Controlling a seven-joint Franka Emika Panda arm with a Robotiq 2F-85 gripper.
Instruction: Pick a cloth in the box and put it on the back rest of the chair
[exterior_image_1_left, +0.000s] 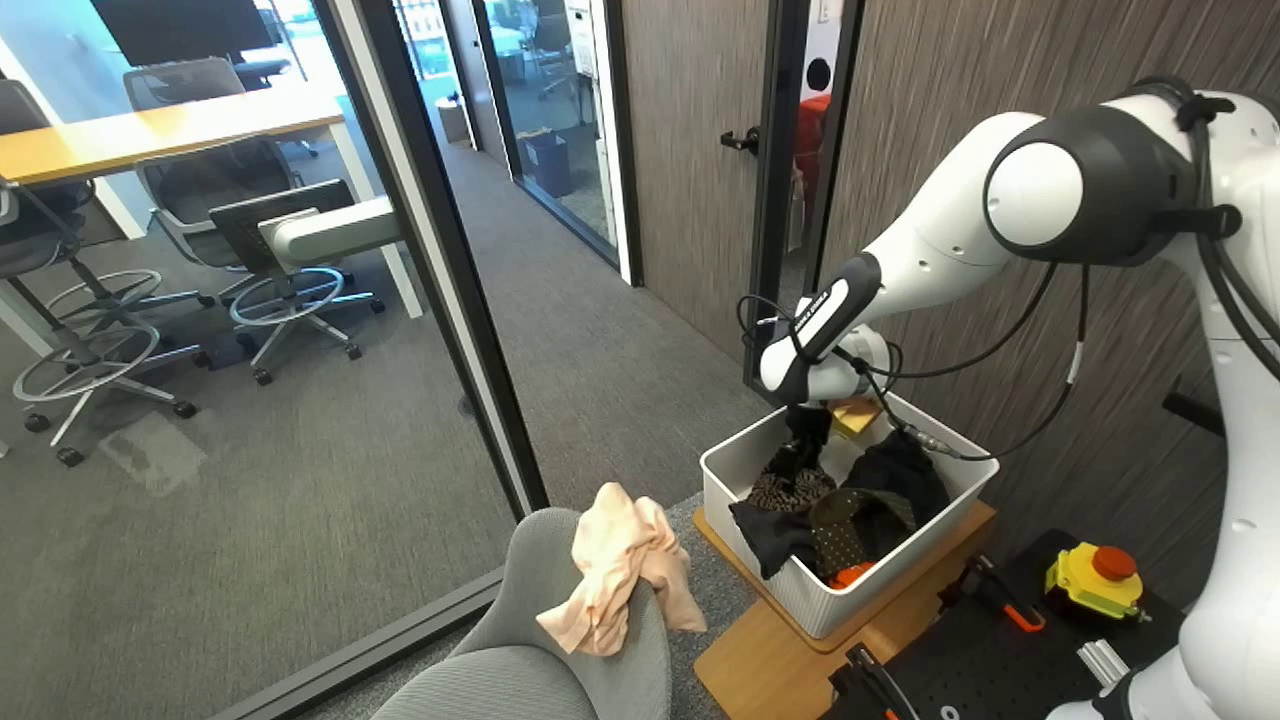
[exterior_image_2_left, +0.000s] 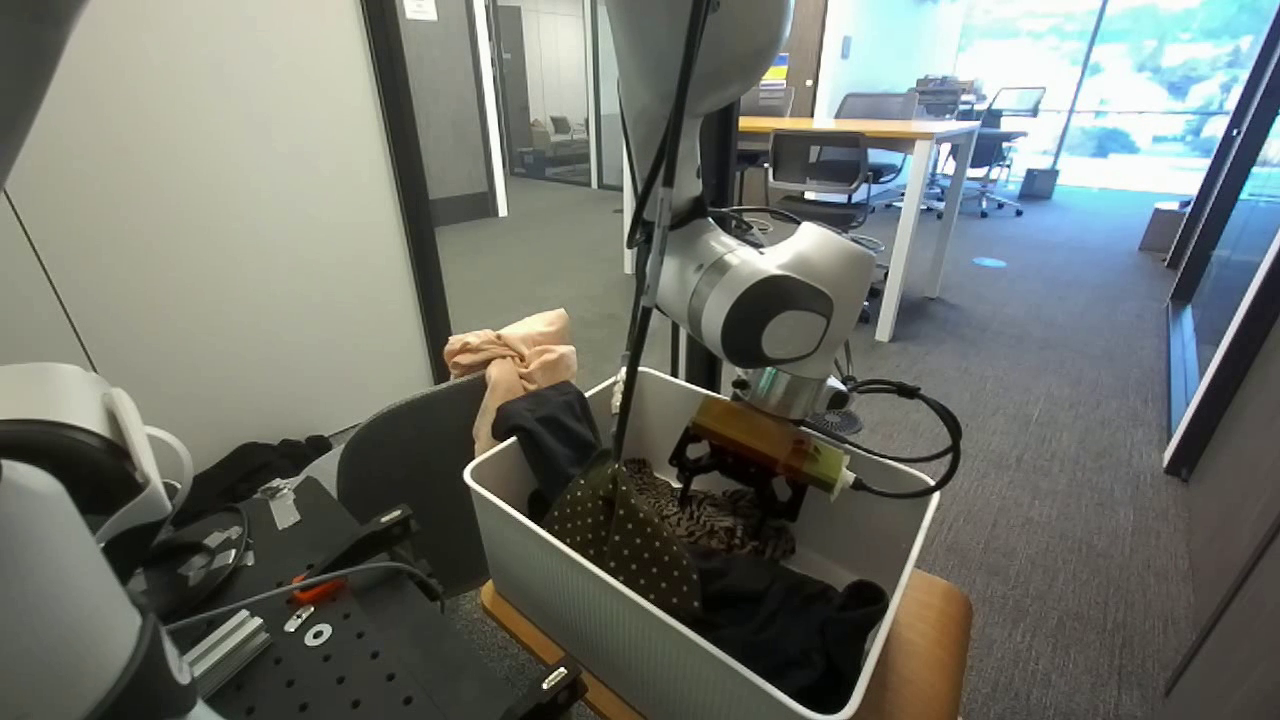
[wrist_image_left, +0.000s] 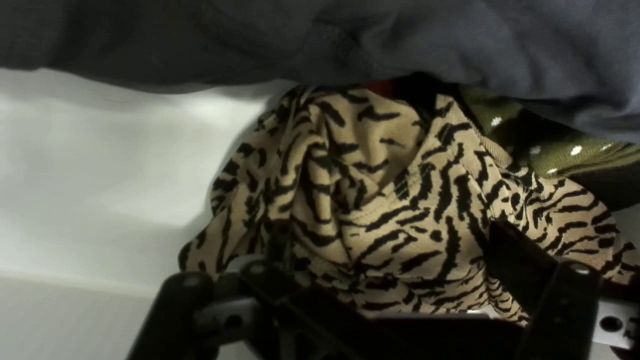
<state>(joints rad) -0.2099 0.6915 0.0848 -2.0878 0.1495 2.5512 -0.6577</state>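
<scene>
On the black perforated bench (exterior_image_2_left: 400, 640), a clamp (exterior_image_2_left: 366, 542) with an orange part, a short silvery profile (exterior_image_2_left: 228, 648) and, near it, a flat washer (exterior_image_2_left: 311, 637). Also near the profile, a red button (exterior_image_1_left: 1113, 563) on a yellow casing (exterior_image_1_left: 1088, 585). Past a dark-framed glass wall (exterior_image_1_left: 457, 250), a tall desk (exterior_image_1_left: 240, 113) with white legs, dark wheeled chairs (exterior_image_1_left: 215, 188) on both sides. Farther off, a wood-grained door (exterior_image_1_left: 690, 200) with a black handle (exterior_image_1_left: 742, 140) and, behind glass, a blue bin (exterior_image_1_left: 547, 165). Grey carpet (exterior_image_1_left: 620, 340) in both exterior views.

The box (exterior_image_2_left: 560, 590) looks like matt plastic, finely ribbed outside; the striped cloth (wrist_image_left: 425, 215) is matt, the chair (exterior_image_1_left: 520, 630) dull fabric, the tabletop (exterior_image_2_left: 930, 640) smooth wood, the arm (exterior_image_1_left: 950, 210) smooth, faintly glossy.
</scene>
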